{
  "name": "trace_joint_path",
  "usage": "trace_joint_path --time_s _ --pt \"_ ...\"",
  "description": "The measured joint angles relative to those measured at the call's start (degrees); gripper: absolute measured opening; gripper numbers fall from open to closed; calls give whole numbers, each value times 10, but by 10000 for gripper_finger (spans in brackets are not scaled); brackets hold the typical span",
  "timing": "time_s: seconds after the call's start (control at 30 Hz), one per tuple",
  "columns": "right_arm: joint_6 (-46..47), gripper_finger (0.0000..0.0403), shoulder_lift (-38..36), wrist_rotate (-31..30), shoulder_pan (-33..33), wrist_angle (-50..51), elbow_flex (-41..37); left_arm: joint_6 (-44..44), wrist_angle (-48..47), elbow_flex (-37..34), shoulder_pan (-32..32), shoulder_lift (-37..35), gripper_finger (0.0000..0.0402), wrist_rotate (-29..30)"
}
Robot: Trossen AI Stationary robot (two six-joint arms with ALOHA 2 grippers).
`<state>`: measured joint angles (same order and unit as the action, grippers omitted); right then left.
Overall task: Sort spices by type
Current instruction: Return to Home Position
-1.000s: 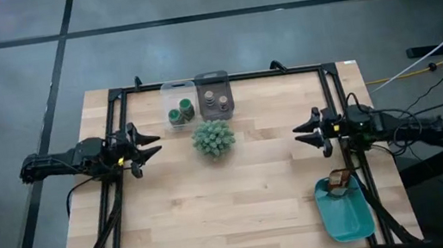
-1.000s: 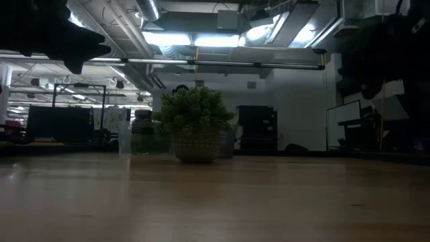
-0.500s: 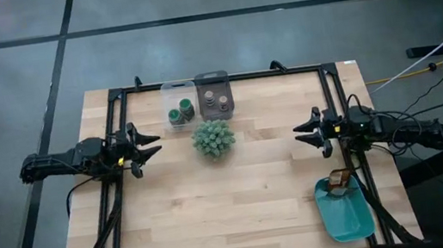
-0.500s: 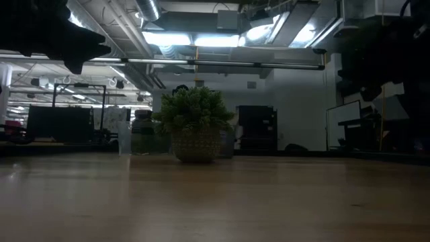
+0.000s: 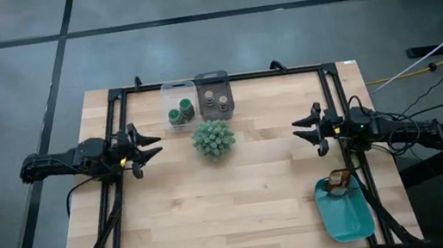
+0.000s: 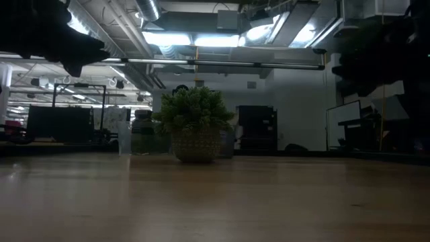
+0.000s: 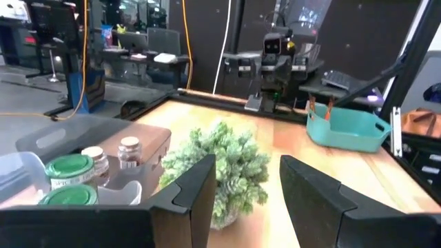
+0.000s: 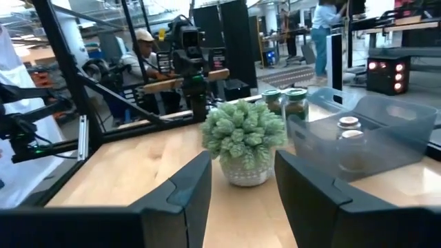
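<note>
Two green spice jars [image 5: 179,112] stand in a clear bin [image 5: 167,92] at the table's far side. Two grey-brown spice jars [image 5: 216,100] stand in the grey bin [image 5: 212,78] beside it. In the left wrist view the green jars [image 7: 69,169] and the grey-brown jars [image 7: 129,148] show close by. The right wrist view has the green jars [image 8: 296,102] behind the grey-brown jars [image 8: 348,125]. My left gripper [image 5: 158,144] hovers open at the left, above the table. My right gripper [image 5: 295,129] hovers open at the right. Both point at the table's middle.
A spiky pale-green plant in a pot [image 5: 213,137] stands on the table just near of the bins, between the two grippers. A teal tray [image 5: 347,215] holding an orange packet [image 5: 339,180] sits at the near right corner. A black frame [image 5: 224,77] rims the table. People show in the room beyond [image 8: 145,48].
</note>
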<state>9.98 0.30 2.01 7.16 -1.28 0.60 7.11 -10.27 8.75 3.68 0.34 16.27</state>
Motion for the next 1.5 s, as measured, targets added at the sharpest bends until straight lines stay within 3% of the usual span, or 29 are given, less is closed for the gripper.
trace_joint_path --time_s 0.63,1.07,1.5 --pt "-2 161 2 -3 0 0 -1 -12 -128 0 0 0 148 0" --pt "2 161 2 -3 0 -1 -2 53 -99 0 0 -1 148 30" --pt "2 161 2 -3 0 -2 -2 -15 -41 0 0 -1 148 39"
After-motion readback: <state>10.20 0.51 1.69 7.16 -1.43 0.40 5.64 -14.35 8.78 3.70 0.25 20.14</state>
